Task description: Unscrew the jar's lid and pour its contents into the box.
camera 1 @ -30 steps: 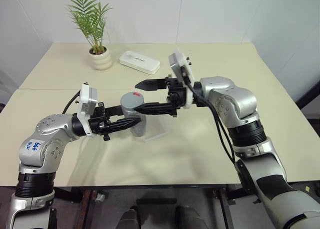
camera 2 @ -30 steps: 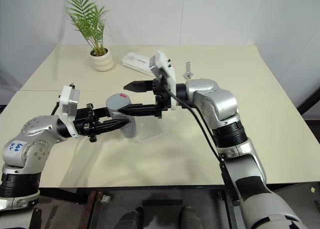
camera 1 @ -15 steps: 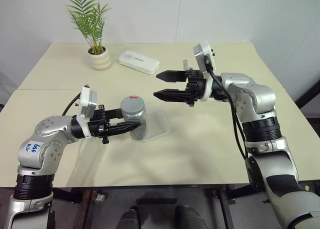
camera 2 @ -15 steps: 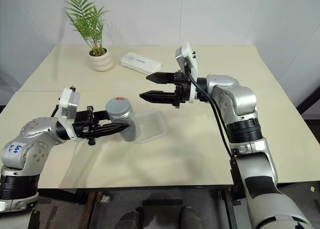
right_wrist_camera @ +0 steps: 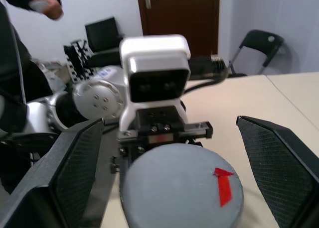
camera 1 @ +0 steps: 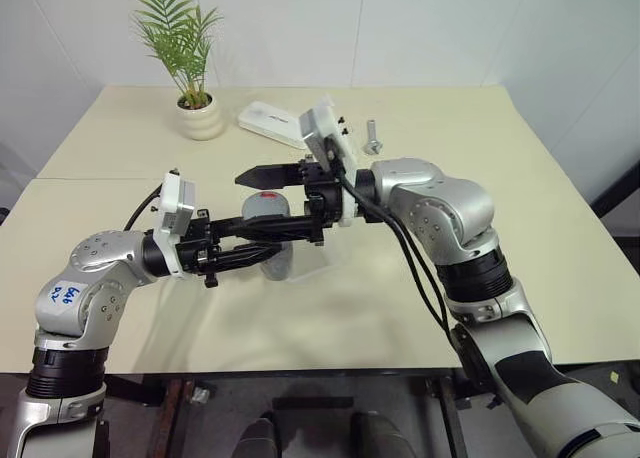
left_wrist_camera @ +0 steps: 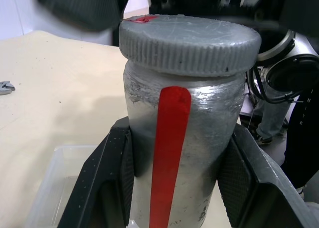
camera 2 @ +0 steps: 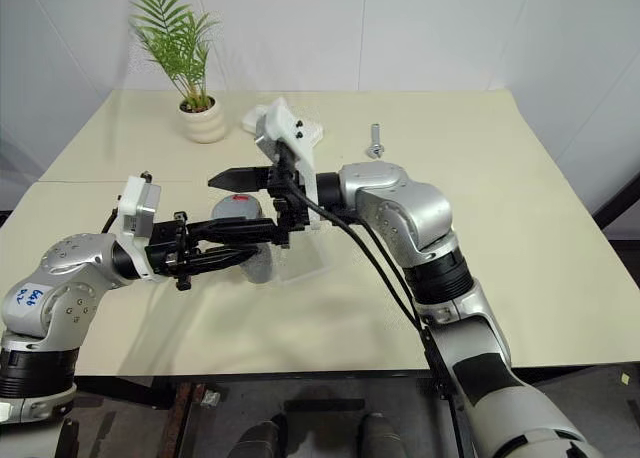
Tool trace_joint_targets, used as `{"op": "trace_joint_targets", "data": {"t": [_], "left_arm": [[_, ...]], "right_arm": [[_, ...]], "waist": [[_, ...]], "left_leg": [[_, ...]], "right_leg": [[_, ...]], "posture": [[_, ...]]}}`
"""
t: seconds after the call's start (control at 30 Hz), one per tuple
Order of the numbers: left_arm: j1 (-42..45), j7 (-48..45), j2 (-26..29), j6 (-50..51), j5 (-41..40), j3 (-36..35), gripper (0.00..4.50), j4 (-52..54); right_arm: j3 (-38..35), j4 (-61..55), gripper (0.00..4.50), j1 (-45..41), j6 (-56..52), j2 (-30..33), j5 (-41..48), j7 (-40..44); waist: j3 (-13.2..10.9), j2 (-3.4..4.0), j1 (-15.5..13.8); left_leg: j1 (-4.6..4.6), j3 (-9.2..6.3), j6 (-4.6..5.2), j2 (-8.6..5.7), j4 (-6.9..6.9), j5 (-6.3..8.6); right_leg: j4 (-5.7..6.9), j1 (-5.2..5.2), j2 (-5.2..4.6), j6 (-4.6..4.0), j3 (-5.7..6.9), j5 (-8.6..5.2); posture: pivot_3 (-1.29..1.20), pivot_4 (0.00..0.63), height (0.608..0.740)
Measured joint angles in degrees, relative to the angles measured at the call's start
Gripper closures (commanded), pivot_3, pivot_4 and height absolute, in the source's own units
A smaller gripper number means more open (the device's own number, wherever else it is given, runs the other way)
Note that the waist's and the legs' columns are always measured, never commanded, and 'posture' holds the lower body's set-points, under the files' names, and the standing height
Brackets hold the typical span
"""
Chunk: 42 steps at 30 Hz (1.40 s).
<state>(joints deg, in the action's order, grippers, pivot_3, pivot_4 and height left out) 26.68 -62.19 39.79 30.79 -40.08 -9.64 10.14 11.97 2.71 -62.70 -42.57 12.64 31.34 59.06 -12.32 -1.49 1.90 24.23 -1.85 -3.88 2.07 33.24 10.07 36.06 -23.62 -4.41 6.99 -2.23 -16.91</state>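
The bench (camera 1: 420, 308) carries the clear box (camera 1: 312, 261), which lies just under and behind the left jaws. The left gripper (camera 1: 262, 250) points level across the bench, its jaws pinching the jar (left_wrist_camera: 182, 153) by the body, one pad on each side of the red stripe, so the jar stands upright and appears lifted over the near edge of the box. The right gripper (camera 1: 262, 200) comes in level from the opposite side with its jaws spread wide; one finger passes behind the jar's top and the other in front of it, so the lid (right_wrist_camera: 182, 195) sits between the jaws, apart from both pads. The lid is still on, so the contents cannot be seen. Far beyond both jaws stand a plant pot (camera 1: 201, 116), a white case (camera 1: 272, 123) and a bolt (camera 1: 372, 136).

Step in hand, as I judge it: the unscrewing stage, with the right jaws lining up on the lid. The next move calls for them to settle level with the ribbed rim, centre on it and close, then twist while the left jaws hold the jar firm against the turn. Pouring comes only after that.

Half a second ago the right gripper stood well off to the right of the jar; it has since swung in to bracket the lid, jaws as wide as before. The left grip and the jar have not shifted.
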Motion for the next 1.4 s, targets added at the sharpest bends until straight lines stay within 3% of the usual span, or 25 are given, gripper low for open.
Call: {"op": "trace_joint_targets", "data": {"t": [1.0, 1.4], "left_arm": [[0.01, 1.19, 0.02, 0.01, 0.11, 0.53, 2.63, -0.47], [0.01, -0.03, 0.70, -0.03, 0.05, 0.56, 2.63, -0.38]], "right_arm": [[-1.42, 5.60, 0.04, -0.01, 3.84, 4.94, -0.25, 6.29], [-6.06, 4.80, 0.04, 0.11, 1.50, 5.52, 4.57, 8.39]], "waist": [[0.00, 0.00, 0.03], [0.00, 0.00, 0.06]], "left_leg": [[0.00, 0.00, 0.01, 0.00, -0.01, 0.00], [0.00, 0.00, 0.01, 0.00, -0.01, 0.01]], "right_leg": [[-0.01, 0.00, 0.00, 0.00, 0.00, 0.00], [-0.01, 0.00, 0.00, 0.00, 0.00, 0.00]], "posture": [[0.00, 0.150, 0.740], [0.00, 0.150, 0.740]]}}
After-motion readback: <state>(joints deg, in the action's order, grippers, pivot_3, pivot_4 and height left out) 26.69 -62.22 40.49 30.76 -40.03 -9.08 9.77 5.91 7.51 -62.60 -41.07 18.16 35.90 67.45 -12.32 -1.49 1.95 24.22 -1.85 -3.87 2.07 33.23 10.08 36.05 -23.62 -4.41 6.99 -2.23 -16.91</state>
